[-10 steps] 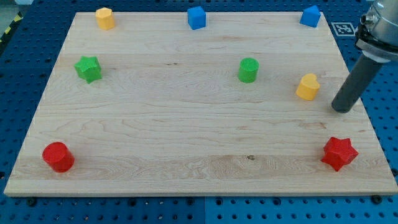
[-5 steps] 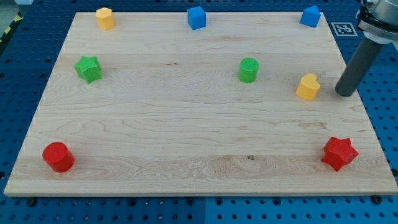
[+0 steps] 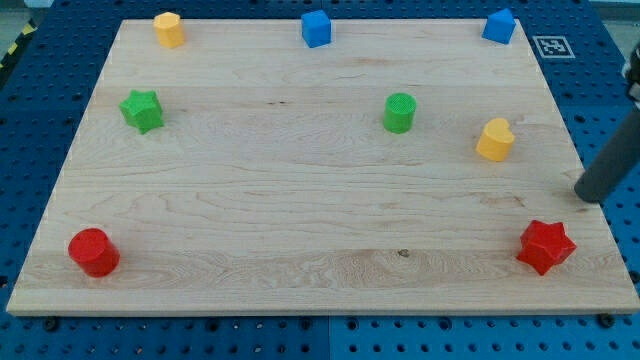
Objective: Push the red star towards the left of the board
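The red star (image 3: 545,246) lies near the board's bottom right corner. My tip (image 3: 589,194) is at the board's right edge, above and a little to the right of the red star, apart from it. The rod runs up out of the view's right side. The wooden board (image 3: 300,210) fills most of the view.
A yellow block (image 3: 494,139) lies above the red star, left of my tip. A green cylinder (image 3: 399,112), a green star (image 3: 142,110), a red cylinder (image 3: 93,252), a yellow block (image 3: 168,29), a blue cube (image 3: 316,28) and a blue block (image 3: 499,25) lie elsewhere.
My tip moved up beside the yellow block, then swung right and down to the board's right edge, closer to the red star. No block has moved.
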`<state>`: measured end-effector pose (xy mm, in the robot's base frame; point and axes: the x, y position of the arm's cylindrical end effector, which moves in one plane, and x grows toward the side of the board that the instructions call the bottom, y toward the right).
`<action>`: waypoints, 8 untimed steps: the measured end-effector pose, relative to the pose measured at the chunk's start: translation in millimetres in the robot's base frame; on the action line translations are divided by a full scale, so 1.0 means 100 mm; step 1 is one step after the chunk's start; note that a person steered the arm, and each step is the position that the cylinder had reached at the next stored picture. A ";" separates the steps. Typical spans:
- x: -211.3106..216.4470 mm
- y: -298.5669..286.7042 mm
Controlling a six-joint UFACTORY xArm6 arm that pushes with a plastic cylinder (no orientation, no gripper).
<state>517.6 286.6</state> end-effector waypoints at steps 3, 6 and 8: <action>0.38 -0.35; 0.64 -0.54; 0.64 -0.83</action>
<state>581.9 203.2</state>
